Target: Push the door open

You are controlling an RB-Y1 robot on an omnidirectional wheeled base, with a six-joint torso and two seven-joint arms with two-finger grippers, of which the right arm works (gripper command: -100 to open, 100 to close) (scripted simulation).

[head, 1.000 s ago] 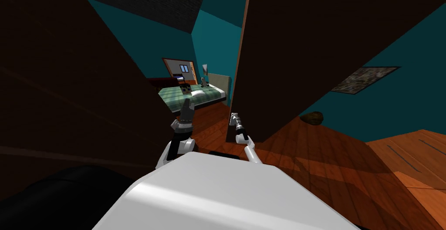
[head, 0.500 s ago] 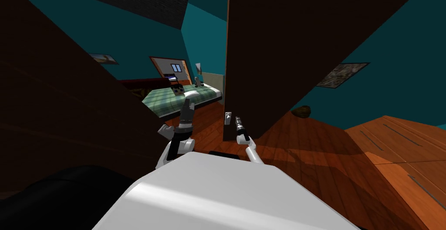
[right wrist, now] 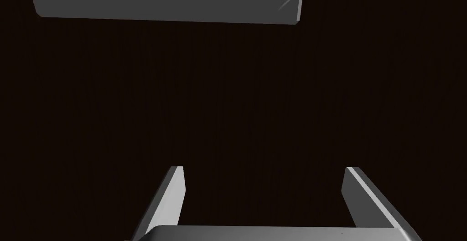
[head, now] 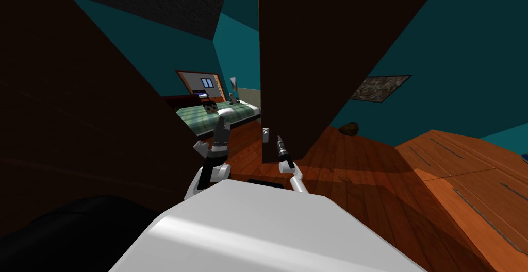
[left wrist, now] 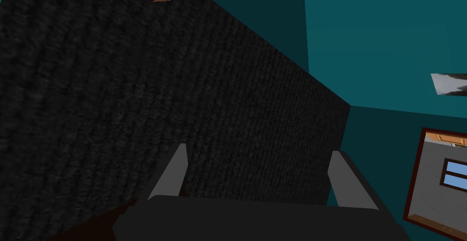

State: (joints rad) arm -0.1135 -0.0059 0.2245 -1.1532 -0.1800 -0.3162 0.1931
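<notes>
The dark brown door [head: 309, 52] stands ajar right in front of the robot, its free edge turned this way. A small grey handle plate [head: 266, 134] sits at that edge. The right gripper [head: 280, 140] points at the door's face just beside the plate, its fingers spread with nothing between them. From here I can't tell whether the tips touch the panel. The left gripper [head: 222, 123] is raised in the gap beside the door's edge, fingers likewise released. Through the gap a bed [head: 242, 112] with a green checked cover stands on the wooden floor [head: 361, 171].
</notes>
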